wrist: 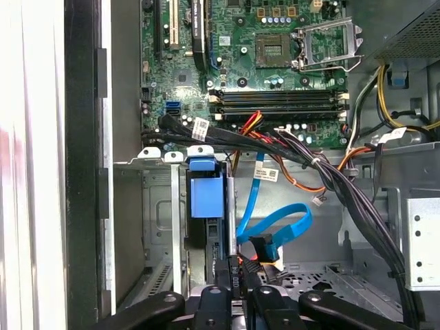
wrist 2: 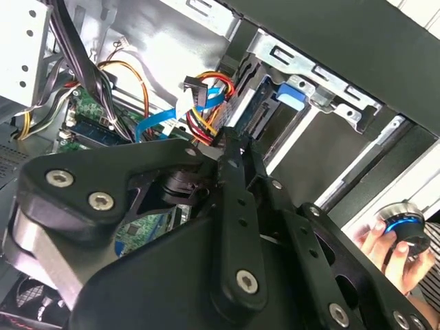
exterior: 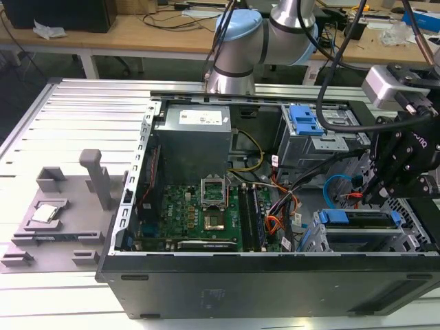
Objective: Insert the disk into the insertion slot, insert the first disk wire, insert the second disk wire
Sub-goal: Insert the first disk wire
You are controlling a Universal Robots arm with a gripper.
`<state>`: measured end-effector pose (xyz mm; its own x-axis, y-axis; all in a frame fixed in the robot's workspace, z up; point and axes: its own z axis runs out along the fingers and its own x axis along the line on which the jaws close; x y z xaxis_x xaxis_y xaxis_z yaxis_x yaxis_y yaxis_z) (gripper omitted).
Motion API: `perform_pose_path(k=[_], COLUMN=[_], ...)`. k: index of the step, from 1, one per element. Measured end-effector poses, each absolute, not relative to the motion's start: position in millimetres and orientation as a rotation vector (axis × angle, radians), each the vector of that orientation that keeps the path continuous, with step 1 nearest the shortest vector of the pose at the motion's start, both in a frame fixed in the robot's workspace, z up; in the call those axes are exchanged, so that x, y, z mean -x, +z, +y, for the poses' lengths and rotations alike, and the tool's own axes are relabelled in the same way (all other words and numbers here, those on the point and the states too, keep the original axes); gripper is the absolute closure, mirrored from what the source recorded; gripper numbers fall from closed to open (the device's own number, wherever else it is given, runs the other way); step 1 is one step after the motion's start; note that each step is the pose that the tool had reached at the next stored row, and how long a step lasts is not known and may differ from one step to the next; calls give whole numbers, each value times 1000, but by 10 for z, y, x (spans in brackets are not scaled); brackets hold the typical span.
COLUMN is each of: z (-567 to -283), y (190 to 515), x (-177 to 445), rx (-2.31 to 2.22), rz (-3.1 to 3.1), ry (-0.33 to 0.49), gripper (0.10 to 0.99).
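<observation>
The disk (exterior: pixel 361 221), in its blue carrier (wrist: pixel 206 196), lies inside the insertion slot (exterior: pixel 344 242) of the perforated cage at the case's corner on the exterior view's right. My gripper (exterior: pixel 371 196) reaches down just behind it, its fingers close together around the end of the first disk wire (exterior: pixel 353 196), a red-orange bundle also seen in the second wrist view (wrist 2: pixel 199 127). The second disk wire (wrist: pixel 278 223), light blue, loops loose beside my gripper (wrist: pixel 238 271), its dark connector free. My gripper (wrist 2: pixel 225 137) points at the disk's rear edge.
A thick black cable bundle (wrist: pixel 344 192) crosses above the cage. The taller grey cage with a blue latch (exterior: pixel 306 124), the power supply (exterior: pixel 192 137) and the motherboard (exterior: pixel 199 213) fill the case. A grey fixture (exterior: pixel 48 216) lies outside. A hand (wrist 2: pixel 385 244) holds a round device.
</observation>
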<state>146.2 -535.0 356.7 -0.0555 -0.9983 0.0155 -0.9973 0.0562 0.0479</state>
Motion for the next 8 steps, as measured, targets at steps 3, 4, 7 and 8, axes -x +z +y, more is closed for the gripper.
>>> perform_pose_path(k=[3,4,7,8], z=[-5399,-5402,-5408,-5410], y=[3544,3534,3491,3475], x=[-1483,-1499,-1538,-1541], rx=[-2128,-2128,-2128,-2128], rz=[-2251,-2250,-2250,-2250], ry=[-38,-38,-38,-38], gripper=[902,902,902,902])
